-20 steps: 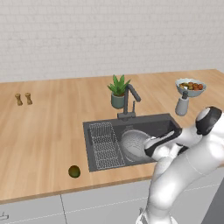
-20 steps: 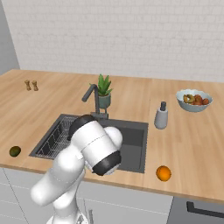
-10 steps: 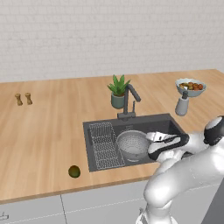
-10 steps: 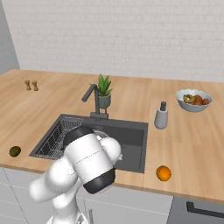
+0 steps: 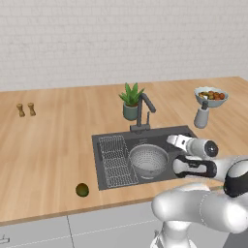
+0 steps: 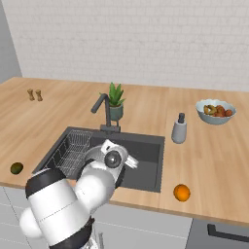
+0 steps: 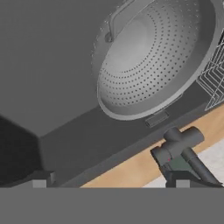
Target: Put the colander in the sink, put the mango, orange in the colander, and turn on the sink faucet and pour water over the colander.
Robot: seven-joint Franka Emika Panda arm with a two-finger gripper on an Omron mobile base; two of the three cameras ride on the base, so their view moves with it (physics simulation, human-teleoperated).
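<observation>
Now the colander's down, fruit comes next.
Mango (image 5: 82, 189) far left of the gripper (image 5: 175, 151) on the counter; colander (image 5: 148, 160) just left, inside the sink (image 5: 105, 177); jaws wide, empty. Lift clear of the rim first, then reach.

Colander (image 5: 148, 160) and rack (image 5: 116, 160) crowd sink (image 5: 180, 132) — right side free.

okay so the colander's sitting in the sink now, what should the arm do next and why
Probably lift the open claw out of the sink and swing toward one fruit. The colander sits empty in the basin, released, while the mango and the orange both lie on the counter's front edge, on opposite sides of the sink.
</observation>
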